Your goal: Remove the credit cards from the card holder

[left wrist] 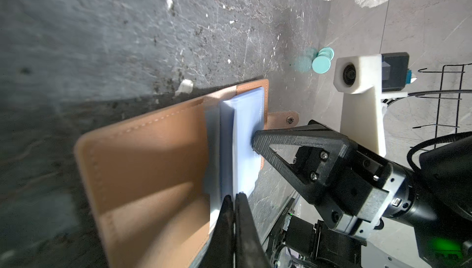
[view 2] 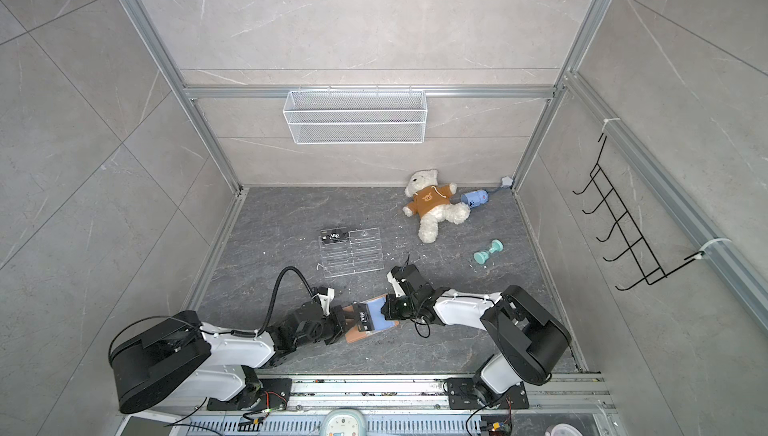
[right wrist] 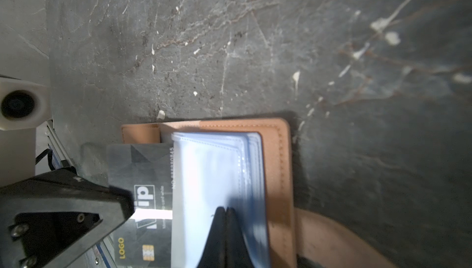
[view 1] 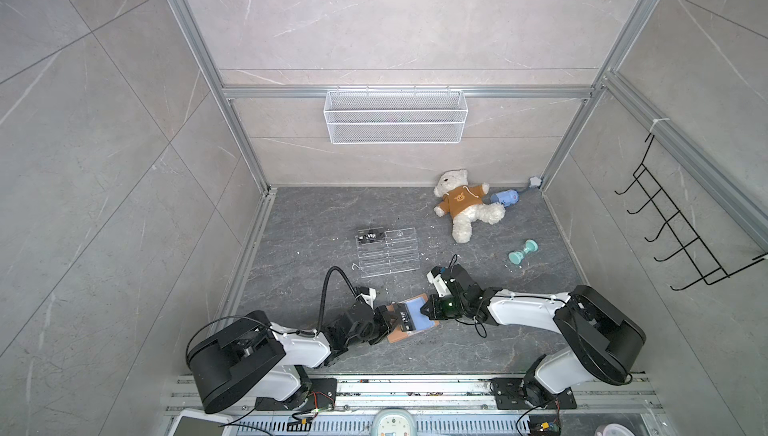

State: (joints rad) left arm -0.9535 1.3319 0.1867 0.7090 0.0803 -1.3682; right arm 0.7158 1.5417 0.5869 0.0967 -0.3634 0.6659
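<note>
The tan card holder (view 1: 398,336) (view 2: 358,335) (left wrist: 153,157) (right wrist: 278,157) lies open near the table's front middle, its pale blue sleeves (view 1: 417,314) (right wrist: 209,167) facing up. A black "Vip" credit card (view 1: 404,318) (view 2: 365,318) (right wrist: 143,167) sticks out of a sleeve toward the left arm. My left gripper (view 1: 391,319) (left wrist: 233,197) is shut on that card's outer edge. My right gripper (view 1: 423,310) (left wrist: 255,139) (right wrist: 226,209) is shut with nothing between its fingers, its tips pressing down on the sleeves. Another credit card (view 1: 371,236) (view 2: 334,236) stands in the clear rack behind.
A clear acrylic tiered rack (view 1: 386,253) stands just behind the holder. Farther back right are a teddy bear (view 1: 463,203), a blue toy (view 1: 505,197) and a teal dumbbell (view 1: 523,252). A white wire basket (view 1: 395,116) hangs on the back wall, black hooks (view 1: 681,222) on the right wall.
</note>
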